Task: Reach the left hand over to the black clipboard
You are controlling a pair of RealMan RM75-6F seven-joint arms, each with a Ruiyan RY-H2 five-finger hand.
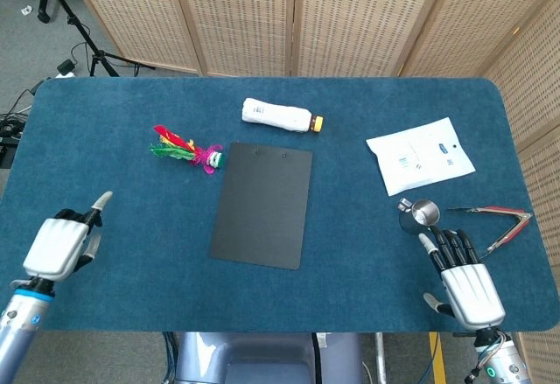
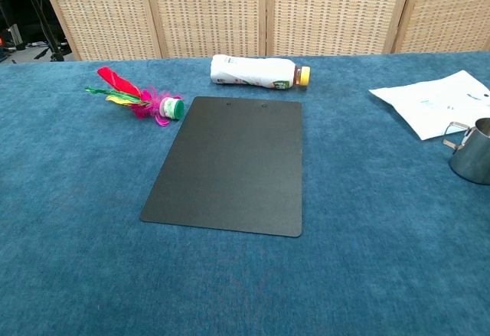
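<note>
**Left hand well short of the clipboard**

Over the blue cloth table's [image 1: 114, 314] near-left corner, the white left hand [image 1: 63, 242] holds nothing, one finger stretched forward, the others seemingly curled. Well apart, mid-table, the flat black rectangular clipboard [image 1: 262, 204] lies bare, a bright feathered shuttlecock [image 1: 185, 150] just beside its far-left corner. At the near right, the white right hand [image 1: 462, 279] lies spread, empty.
</note>
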